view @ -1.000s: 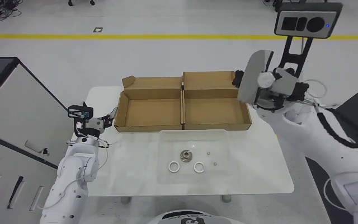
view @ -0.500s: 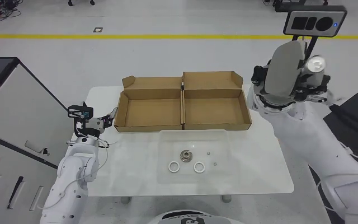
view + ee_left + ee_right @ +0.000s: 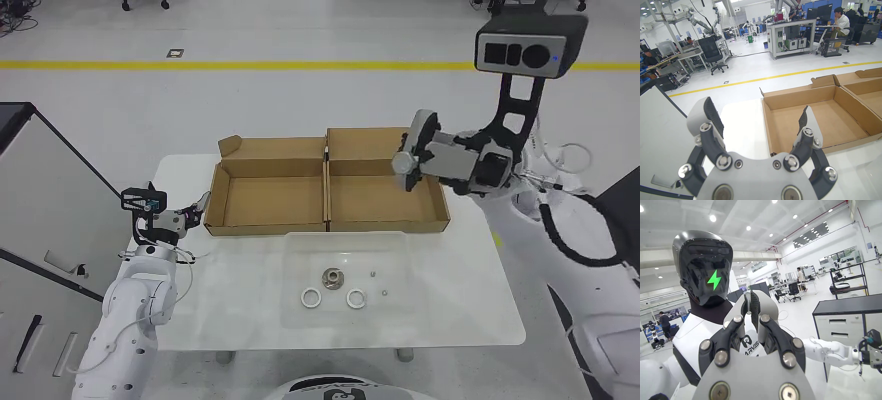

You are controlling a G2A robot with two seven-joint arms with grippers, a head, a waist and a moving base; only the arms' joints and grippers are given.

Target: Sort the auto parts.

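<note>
Logging for you: left end effector (image 3: 758, 108) spread wide beside cardboard box (image 3: 815, 117); right end effector (image 3: 750, 298) pinched closed mid-frame.

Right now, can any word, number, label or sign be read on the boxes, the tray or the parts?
Left cardboard box: no print visible.
Right cardboard box: no print visible.
Clear tray: no label visible.
Metal hub and white rings: too small to tell any marking.

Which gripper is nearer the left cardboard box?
Left. The left gripper sits beside the left cardboard box; the right gripper is raised over the right cardboard box.
</note>
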